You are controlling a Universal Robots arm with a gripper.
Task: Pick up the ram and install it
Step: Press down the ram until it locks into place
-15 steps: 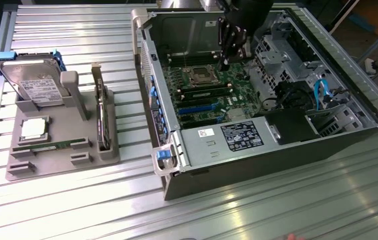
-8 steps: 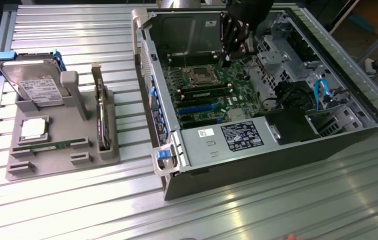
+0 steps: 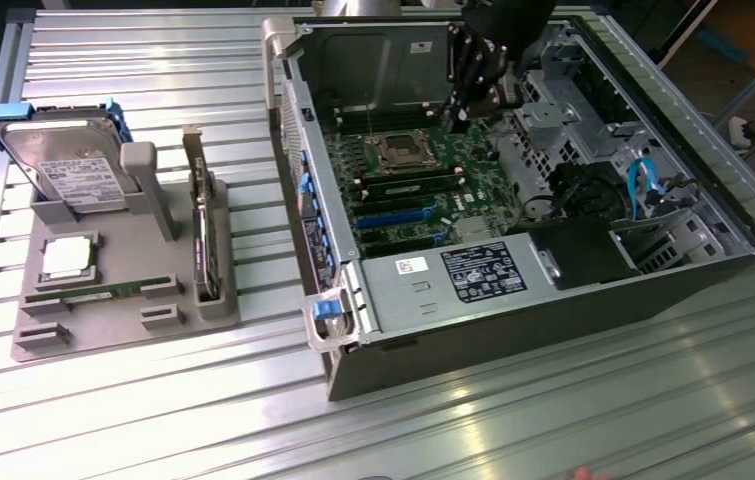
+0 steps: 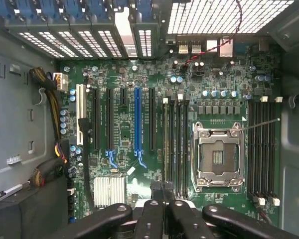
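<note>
The black-fingered tool (image 4: 162, 201) hangs inside the open black tower computer case (image 3: 484, 345), low over the green motherboard (image 4: 122, 144). Its fingers are pressed together, and their tips sit at the end of the bank of long black memory slots (image 4: 175, 144) just beside the empty silver processor socket (image 4: 218, 157). In the slot of that bank farthest from the socket, a thin pale-edged strip (image 4: 165, 142) stands edge-on. It may be a seated memory stick, but I cannot tell, nor whether the tips are touching it. A long, narrow green ram stick (image 3: 84, 292) stands on its long edge in the grey moulded holder (image 3: 124, 322) on the ribbed metal bench (image 3: 551, 420), outside the case and well away from the socket, towards the exterior view's left. My reading is that the work is at the installing end, at the slots rather than at the holder. Any seating here calls for the stick to be lined up squarely along its slot and pressed straight down, clear of the socket's lever.
</note>
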